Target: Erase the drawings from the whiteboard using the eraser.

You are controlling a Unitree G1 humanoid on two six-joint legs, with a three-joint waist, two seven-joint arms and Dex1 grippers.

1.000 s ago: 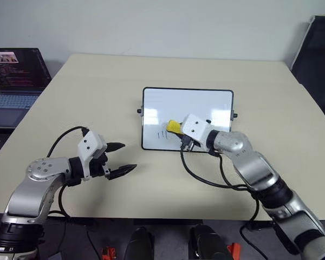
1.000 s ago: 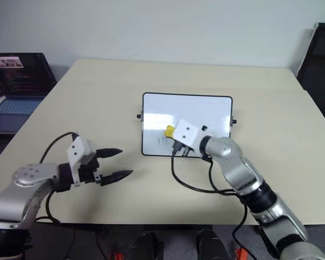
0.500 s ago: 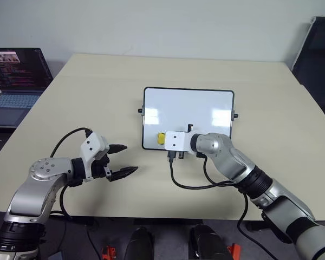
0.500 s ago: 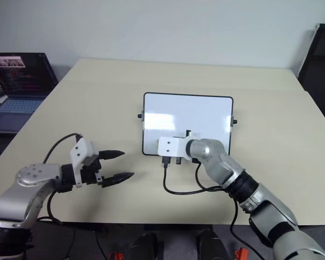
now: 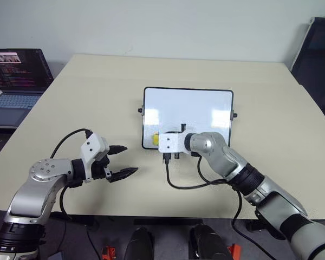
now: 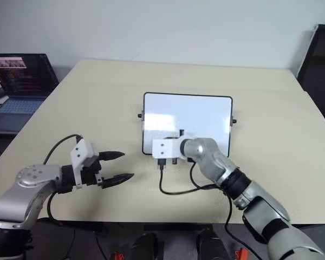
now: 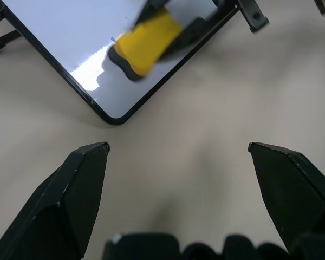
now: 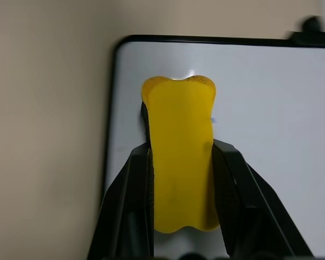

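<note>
Yellow eraser (image 8: 180, 157) clamped in the right gripper (image 8: 181, 187) sits on the whiteboard (image 5: 200, 111)'s near-left corner, so press flat and sweep evenly; left gripper (image 5: 123, 161) hangs open.

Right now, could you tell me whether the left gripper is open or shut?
Open. The left gripper has its two black fingers spread wide apart over bare table, holding nothing.

My right tool (image 8: 181, 179) and its wrist cover most of the eraser (image 5: 155, 140) from above. A faint blue speck beside it is too small to read. The laptop (image 5: 13, 81) is cut off.
</note>
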